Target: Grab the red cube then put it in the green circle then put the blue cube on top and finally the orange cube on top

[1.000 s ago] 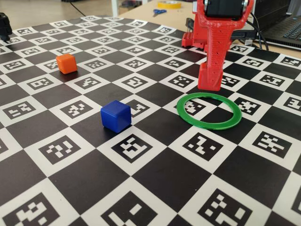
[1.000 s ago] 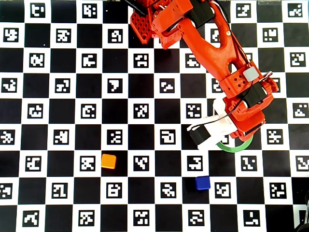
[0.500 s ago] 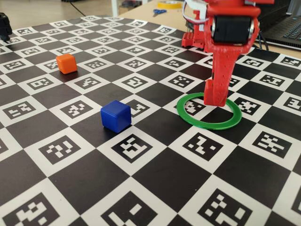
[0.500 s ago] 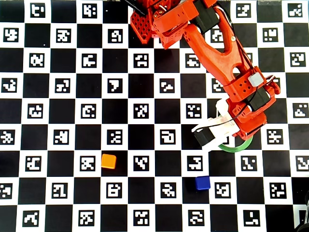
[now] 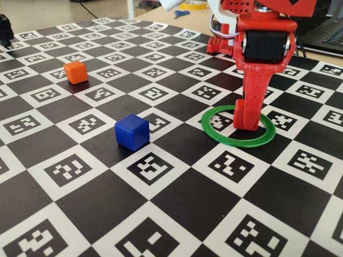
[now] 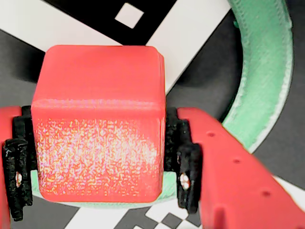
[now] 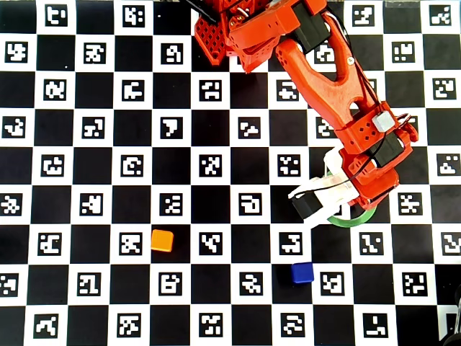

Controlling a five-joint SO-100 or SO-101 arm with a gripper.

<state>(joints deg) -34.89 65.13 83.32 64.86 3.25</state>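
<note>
My gripper (image 6: 101, 164) is shut on the red cube (image 6: 97, 129), which is clamped between the black pads (image 6: 186, 162). In the fixed view the gripper (image 5: 245, 122) reaches down inside the green circle (image 5: 238, 140), with its tip at the board; the red cube is hidden behind the finger there. The circle curves past the cube in the wrist view (image 6: 267, 71) and peeks out under the wrist in the overhead view (image 7: 354, 220). The blue cube (image 5: 132, 131) (image 7: 302, 272) sits on the board left of the circle. The orange cube (image 5: 76, 72) (image 7: 163, 240) sits farther left.
The checkered marker board (image 5: 177, 214) covers the table. The arm's red base (image 7: 223, 32) stands at the board's back edge. A laptop (image 5: 328, 33) lies behind at the right, and a dark object (image 5: 5, 29) stands at the far left corner.
</note>
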